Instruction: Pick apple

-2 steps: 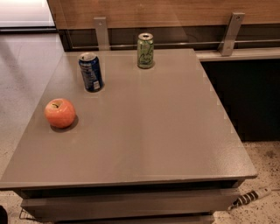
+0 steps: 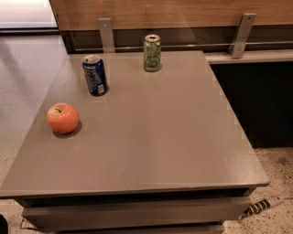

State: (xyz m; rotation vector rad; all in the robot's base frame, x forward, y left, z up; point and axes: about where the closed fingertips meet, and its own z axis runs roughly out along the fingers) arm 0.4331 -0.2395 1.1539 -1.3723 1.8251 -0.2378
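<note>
- The apple [image 2: 62, 118], orange-red with a yellowish patch around its small brown stem, sits on the grey table [image 2: 160, 132], close to the table's edge on the left of the view and in its front half.
- In the camera view we see it standing free, stem up, touching nothing but the tabletop.
- Behind it and a little to the right stands a blue can [image 2: 95, 75], upright and apart from the apple.
- Farther back, near the table's rear edge, a green can [image 2: 152, 53] stands upright, well apart from both.
- Behind the table runs a wooden panel [image 2: 160, 13] with metal brackets [image 2: 106, 34] below it.
- On the speckled floor [image 2: 279, 169] at lower right lies a white power strip [image 2: 268, 202].
- The gripper is outside this view, so we cannot tell whether it is spread or closed.
</note>
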